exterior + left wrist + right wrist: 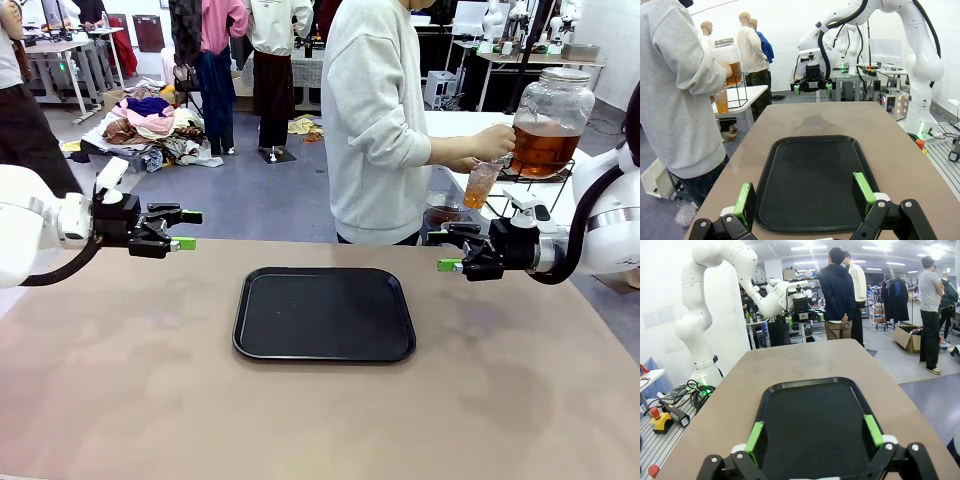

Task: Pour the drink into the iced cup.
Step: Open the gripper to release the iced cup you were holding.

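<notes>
Meanwhile the person's hand point(493, 143) fills the cup point(481, 184) at the jar point(551, 122) of drink point(545, 148) beyond the counter point(130, 380), likely slick, sloshy, best gripped mid-wall, while left hand point(185, 230) and right hand point(440, 251) hover wide open, empty, beside the tray point(262, 345).

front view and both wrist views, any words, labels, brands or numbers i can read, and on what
None can be read. The dispenser jar, the cup in the person's hand and the black tray carry no visible print. Anything on the background equipment is too small and blurred.
</notes>
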`<state>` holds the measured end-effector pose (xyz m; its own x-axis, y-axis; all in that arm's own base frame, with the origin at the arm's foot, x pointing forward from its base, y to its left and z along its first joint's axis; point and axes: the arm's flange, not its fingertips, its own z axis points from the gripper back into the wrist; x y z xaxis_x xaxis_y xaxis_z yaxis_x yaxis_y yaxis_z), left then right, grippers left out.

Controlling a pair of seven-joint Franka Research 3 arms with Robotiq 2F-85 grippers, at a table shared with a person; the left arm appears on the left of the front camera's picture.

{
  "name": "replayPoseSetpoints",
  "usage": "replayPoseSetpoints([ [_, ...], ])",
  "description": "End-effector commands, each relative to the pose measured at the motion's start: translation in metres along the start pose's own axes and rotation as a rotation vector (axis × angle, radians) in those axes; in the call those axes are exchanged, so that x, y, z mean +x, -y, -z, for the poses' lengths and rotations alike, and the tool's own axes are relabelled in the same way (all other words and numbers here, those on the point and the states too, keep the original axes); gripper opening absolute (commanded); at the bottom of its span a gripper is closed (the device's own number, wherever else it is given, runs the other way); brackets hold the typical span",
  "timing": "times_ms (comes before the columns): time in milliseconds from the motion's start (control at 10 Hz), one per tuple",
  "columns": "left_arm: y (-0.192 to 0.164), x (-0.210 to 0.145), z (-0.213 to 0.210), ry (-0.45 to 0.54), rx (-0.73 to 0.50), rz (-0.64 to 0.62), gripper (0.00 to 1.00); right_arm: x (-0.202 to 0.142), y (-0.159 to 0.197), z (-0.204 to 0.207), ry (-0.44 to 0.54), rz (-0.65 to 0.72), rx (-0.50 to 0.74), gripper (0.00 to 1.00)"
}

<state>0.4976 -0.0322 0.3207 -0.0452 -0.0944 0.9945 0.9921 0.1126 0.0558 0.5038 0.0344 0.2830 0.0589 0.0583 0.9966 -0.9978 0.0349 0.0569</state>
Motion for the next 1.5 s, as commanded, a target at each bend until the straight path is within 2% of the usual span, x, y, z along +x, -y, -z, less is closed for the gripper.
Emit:
replayPoseSetpoints([
  [0, 0.0000, 0.0018, 0.0009, 0.007, 0.007, 0.002, 1.00, 0.0024, 0.0022, 0.0024, -0.004, -0.003, -0.005, 1.00],
  [1400, 0.0000, 0.0018, 0.0009, 0.007, 0.007, 0.002, 1.00, 0.0024, 0.0022, 0.0024, -0.004, -0.003, -0.005, 1.00],
])
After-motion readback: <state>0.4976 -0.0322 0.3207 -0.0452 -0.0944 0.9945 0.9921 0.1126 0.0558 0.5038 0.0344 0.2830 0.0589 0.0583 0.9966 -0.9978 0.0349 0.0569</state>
